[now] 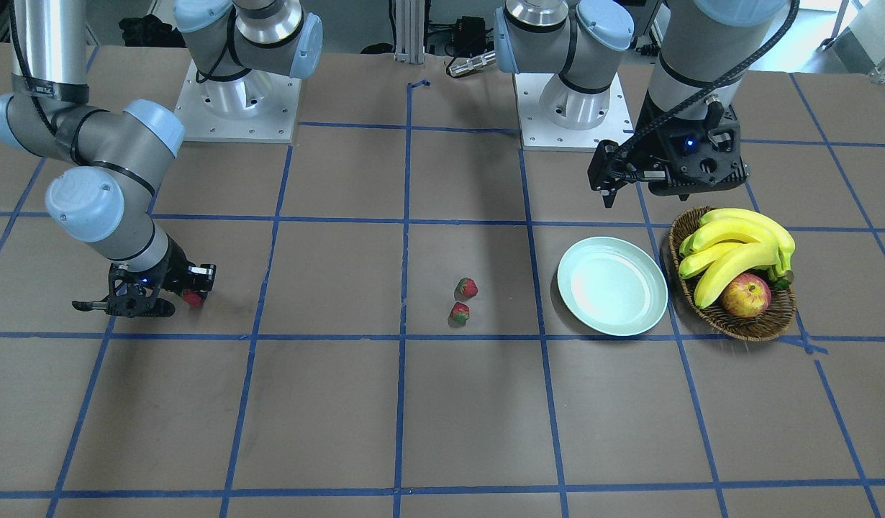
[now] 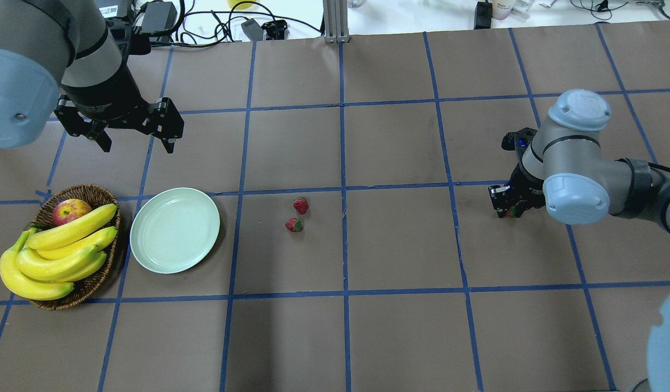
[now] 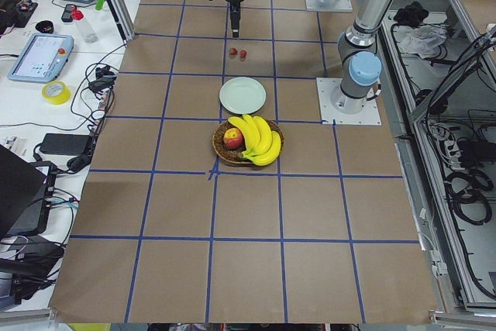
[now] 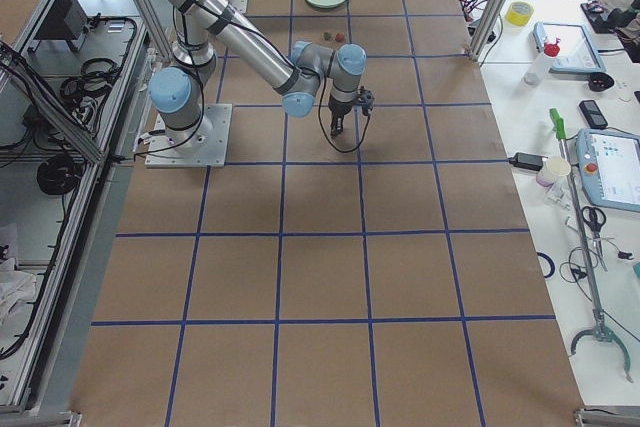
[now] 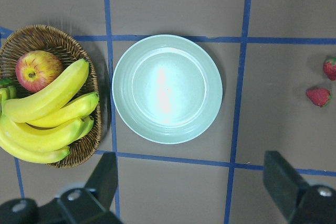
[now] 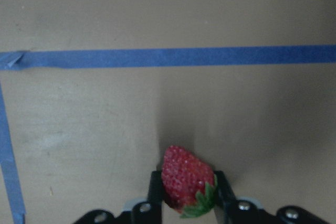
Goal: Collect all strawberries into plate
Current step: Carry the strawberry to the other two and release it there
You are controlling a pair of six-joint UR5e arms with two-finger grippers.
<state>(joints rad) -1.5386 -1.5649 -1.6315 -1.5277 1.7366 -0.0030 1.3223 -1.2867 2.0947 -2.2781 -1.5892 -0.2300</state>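
Where blue tape [image 2: 344, 239] crosses, the table [image 2: 400, 239] is brown.

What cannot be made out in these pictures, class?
- Overhead view: the right hand is mostly hidden by its own arm.
- Right wrist view: whether the held strawberry touches the table cannot be told.
- Left wrist view: one loose strawberry is cut off by the right edge.
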